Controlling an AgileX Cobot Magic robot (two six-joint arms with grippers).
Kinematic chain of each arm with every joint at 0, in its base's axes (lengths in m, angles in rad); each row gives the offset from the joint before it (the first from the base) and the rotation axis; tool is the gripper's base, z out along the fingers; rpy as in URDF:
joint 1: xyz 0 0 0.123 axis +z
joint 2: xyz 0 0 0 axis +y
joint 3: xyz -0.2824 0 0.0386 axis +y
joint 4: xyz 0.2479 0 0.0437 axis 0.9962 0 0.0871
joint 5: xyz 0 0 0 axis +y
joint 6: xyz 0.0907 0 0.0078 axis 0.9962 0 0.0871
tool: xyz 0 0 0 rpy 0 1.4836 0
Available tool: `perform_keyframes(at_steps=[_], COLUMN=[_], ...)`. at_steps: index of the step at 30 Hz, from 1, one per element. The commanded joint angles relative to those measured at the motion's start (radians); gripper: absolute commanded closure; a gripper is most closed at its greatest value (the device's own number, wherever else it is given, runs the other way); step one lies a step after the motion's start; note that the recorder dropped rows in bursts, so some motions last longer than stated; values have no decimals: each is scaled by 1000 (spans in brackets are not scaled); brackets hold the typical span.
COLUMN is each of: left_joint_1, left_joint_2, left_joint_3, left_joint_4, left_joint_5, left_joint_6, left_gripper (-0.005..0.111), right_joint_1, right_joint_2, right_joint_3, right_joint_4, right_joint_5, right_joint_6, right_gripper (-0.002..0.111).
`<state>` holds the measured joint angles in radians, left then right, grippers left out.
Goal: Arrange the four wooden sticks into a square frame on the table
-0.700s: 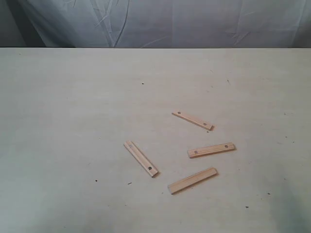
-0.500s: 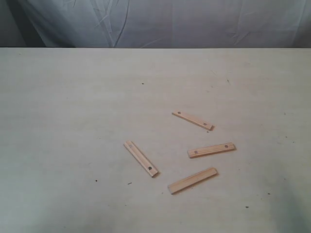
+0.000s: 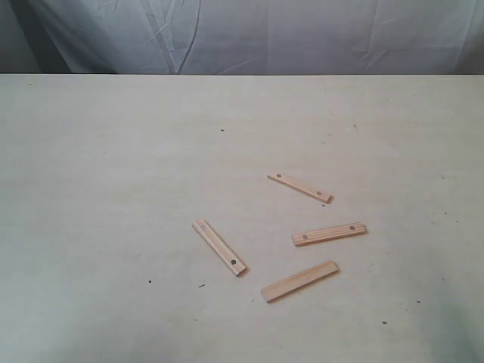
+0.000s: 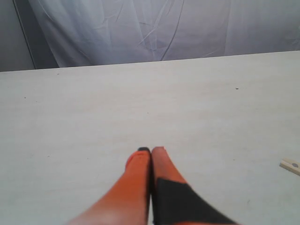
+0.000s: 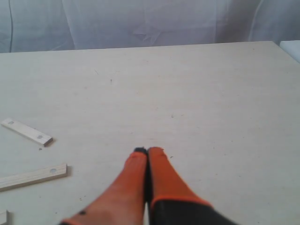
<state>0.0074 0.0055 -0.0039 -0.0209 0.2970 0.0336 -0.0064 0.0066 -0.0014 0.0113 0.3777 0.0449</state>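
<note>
Four light-tan wooden sticks lie scattered on the cream table, none touching. One stick is furthest back, a second stick lies right of centre, a third stick slants at the left, and a fourth stick lies nearest the front. Neither arm shows in the exterior view. My left gripper is shut and empty over bare table; a stick end shows at that view's edge. My right gripper is shut and empty, with three sticks off to its side.
A wrinkled white cloth backdrop hangs behind the table's far edge. Tiny dark specks dot the surface. The table's corner edge shows in the right wrist view.
</note>
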Motion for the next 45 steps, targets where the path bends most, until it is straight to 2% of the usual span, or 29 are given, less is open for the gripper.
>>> perform_keyframes(at_steps=[1, 16, 28, 33, 45], left_joint_1=[0, 0, 0, 0, 0], left_joint_2=[-5, -5, -5, -5, -5], left_joint_3=[4, 4, 4, 4, 4], left_joint_4=[0, 0, 0, 0, 0], left_joint_5=[-13, -13, -13, -13, -13], left_joint_6=[0, 0, 0, 0, 0], left_gripper=[107, 107, 107, 107, 107], right_joint_1=[-6, -6, -6, -6, -6], right_joint_2=[-7, -7, -7, -7, -7], right_joint_3=[1, 1, 1, 1, 1], right_joint_4=[-1, -6, -6, -6, 5], right_joint_5=[-12, -30, -509, -569, -565], right_joint_6=[-3, -3, -3, -3, -3], right_gripper=[108, 108, 108, 108, 108])
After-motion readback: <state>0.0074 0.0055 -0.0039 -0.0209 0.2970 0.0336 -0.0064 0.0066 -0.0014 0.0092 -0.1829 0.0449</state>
